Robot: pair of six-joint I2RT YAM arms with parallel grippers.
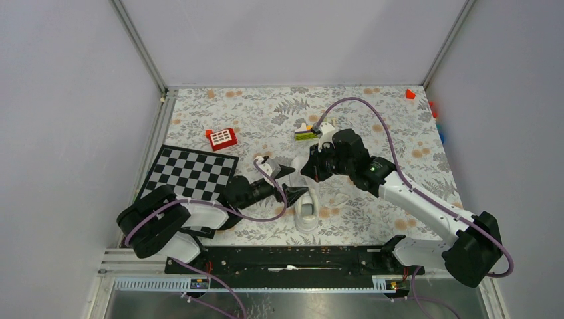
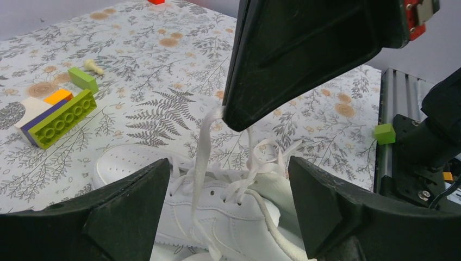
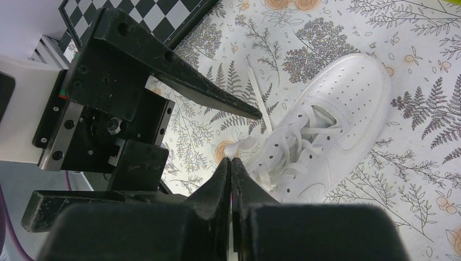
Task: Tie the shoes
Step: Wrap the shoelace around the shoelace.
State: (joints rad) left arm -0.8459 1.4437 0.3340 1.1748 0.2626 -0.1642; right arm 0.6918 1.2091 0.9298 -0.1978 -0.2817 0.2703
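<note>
The white sneaker point(image 1: 307, 211) lies on the floral cloth near the front middle, and its laces are loose. In the right wrist view the shoe point(image 3: 337, 125) lies toe to the upper right. My right gripper point(image 3: 232, 161) is shut on the end of a white lace point(image 3: 242, 145) and holds it up beside the shoe's collar. In the left wrist view the right gripper's black fingers point(image 2: 304, 54) hang above the shoe point(image 2: 217, 212) with the lace point(image 2: 202, 147) running down from them. My left gripper point(image 2: 228, 163) is open, with its jaws either side of the shoe's lacing; it holds nothing.
A checkerboard point(image 1: 193, 174) lies at the left. A red block point(image 1: 221, 137) and a stack of green and yellow bricks point(image 1: 306, 133) lie behind the shoe. A small green cube point(image 2: 384, 133) sits by the front rail. A red piece point(image 1: 410, 94) lies at the back right corner.
</note>
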